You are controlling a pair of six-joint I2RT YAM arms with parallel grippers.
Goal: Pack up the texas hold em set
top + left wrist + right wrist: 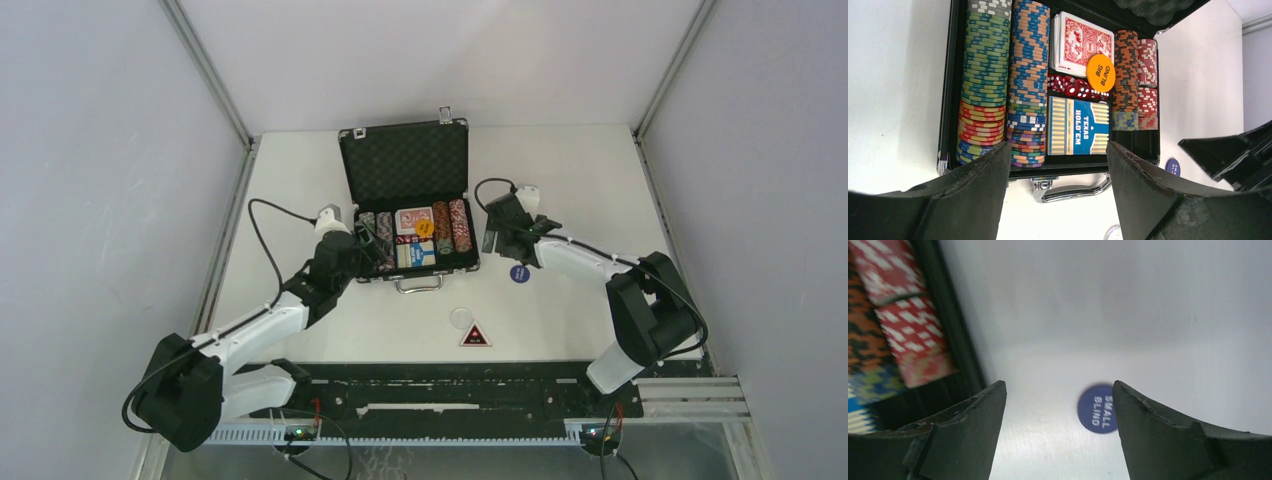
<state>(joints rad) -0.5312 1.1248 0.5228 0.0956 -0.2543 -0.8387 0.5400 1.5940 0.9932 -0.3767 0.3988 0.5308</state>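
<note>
My left tool (1058, 146) hangs spread and empty over the near edge of the open black case (404, 160), which sits mid-tabletop (560, 170) with its lid up. Inside it are rows of chips (985, 75), a red deck (1083, 42), a blue deck (1080, 125), red dice (1075, 89) and an orange token (1100, 72) overlapping the red deck. My right tool (1058, 385) is spread too, holding nothing, just right of the case, and a blue token (1096, 407) lies flat on the tabletop beside one finger.
</note>
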